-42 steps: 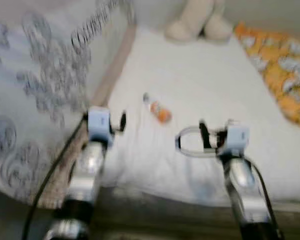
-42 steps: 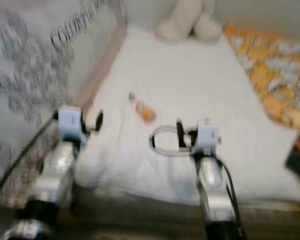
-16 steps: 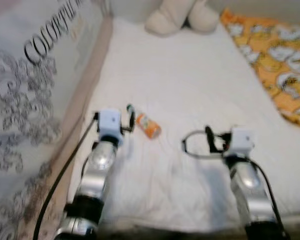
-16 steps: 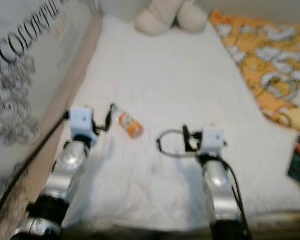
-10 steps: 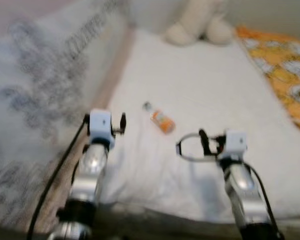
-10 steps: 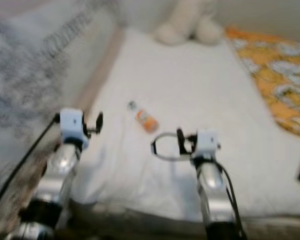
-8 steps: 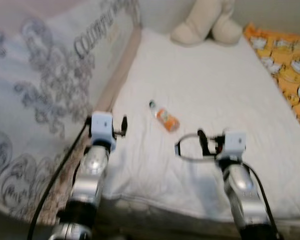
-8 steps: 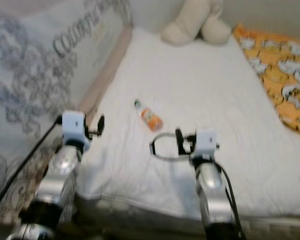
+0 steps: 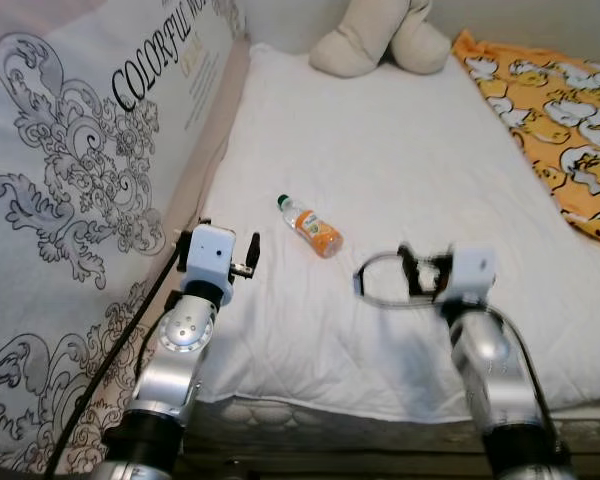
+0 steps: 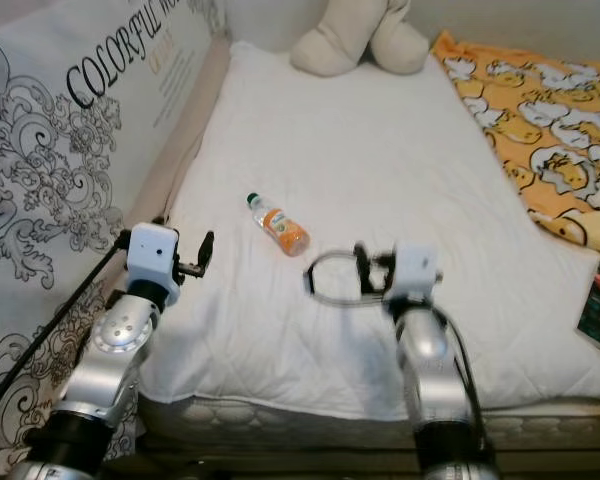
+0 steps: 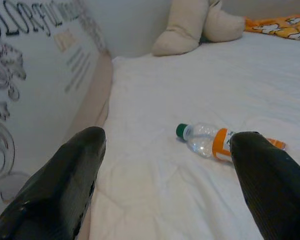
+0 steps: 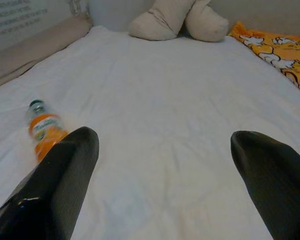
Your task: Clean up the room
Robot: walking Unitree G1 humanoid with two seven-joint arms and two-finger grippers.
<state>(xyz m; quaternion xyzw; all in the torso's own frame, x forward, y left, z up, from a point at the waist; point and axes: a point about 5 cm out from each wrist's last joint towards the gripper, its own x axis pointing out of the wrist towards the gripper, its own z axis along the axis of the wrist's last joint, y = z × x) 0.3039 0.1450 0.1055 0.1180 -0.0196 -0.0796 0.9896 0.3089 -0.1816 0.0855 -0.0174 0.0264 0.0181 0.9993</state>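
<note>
1. orange-labelled bottle (image 9: 311,226) lies on its side on the white bed (image 9: 400,150), cap pointing toward the patterned pillow (image 9: 70,150).
2. the bottle lies ahead of both hands, nearer the left hand (image 11: 165,165).
3. left hand released, fingers spread wide; right hand (image 12: 165,170) likewise released, hovering low.

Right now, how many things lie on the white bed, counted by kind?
Plastic bottle: 1
Beige plush toy: 1
Orange duck-print blanket: 1
Dark book with a red picture: 1
Total: 4
</note>
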